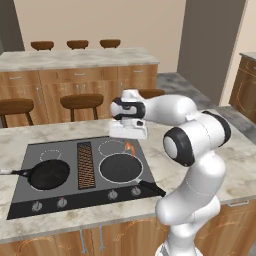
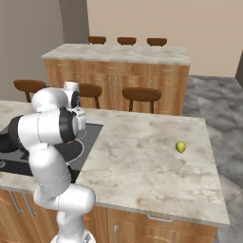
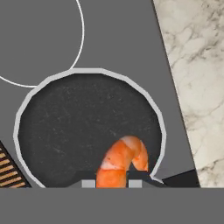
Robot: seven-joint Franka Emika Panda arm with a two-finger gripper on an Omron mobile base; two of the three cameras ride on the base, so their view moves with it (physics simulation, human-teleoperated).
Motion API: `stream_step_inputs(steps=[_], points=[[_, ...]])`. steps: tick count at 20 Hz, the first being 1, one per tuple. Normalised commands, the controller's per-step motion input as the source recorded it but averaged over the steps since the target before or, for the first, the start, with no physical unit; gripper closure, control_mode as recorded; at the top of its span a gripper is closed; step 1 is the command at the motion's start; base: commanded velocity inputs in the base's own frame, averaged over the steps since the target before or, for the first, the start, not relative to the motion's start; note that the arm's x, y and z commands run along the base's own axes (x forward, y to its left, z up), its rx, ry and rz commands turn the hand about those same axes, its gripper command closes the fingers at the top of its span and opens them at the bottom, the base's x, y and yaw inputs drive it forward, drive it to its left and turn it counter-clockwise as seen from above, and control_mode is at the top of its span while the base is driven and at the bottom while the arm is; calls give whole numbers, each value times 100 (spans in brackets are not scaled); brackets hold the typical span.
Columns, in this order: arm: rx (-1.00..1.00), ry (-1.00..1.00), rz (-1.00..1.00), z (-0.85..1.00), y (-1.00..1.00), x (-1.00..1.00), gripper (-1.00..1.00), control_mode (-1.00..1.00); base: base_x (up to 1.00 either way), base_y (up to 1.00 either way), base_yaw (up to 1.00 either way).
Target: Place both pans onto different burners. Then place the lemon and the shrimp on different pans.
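Note:
Two black pans sit on the dark cooktop [image 1: 30, 150]. The left pan [image 1: 47, 174] has its handle pointing left. The right pan [image 1: 120, 167] [image 3: 78, 127] has its handle toward the front right. My gripper [image 1: 130, 143] [image 3: 112, 183] points down over the far edge of the right pan and is shut on the orange shrimp [image 1: 130, 148] [image 3: 122, 159]. The shrimp hangs between the fingertips above the pan's floor. The yellow-green lemon [image 2: 180, 147] lies on the marble counter well to the right of the cooktop. An unoccupied burner [image 3: 39, 39] [image 1: 112, 146] lies just behind the right pan.
A brown grille [image 1: 85, 165] runs down the cooktop's middle, with knobs [image 1: 62, 202] along its front. Another bare burner [image 1: 50, 155] lies behind the left pan. Bar stools [image 1: 81, 101] and a second counter [image 1: 80, 59] stand beyond the island.

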Motion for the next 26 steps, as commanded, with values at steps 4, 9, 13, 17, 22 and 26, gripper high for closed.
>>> stream_step_inputs(steps=[4,9,13,17,22,26], points=[[0,0,0,-48,24,-3,100,-100,0,0,0],[0,0,0,-41,13,0,100,-100,0,0,0],[0,0,0,-32,1,0,100,-100,0,0,0],[0,0,0,-25,4,0,100,-100,0,0,0],[0,0,0,-10,1,0,100,-100,0,0,0],[0,3,0,-13,5,0,-100,-100,0,0,0]])
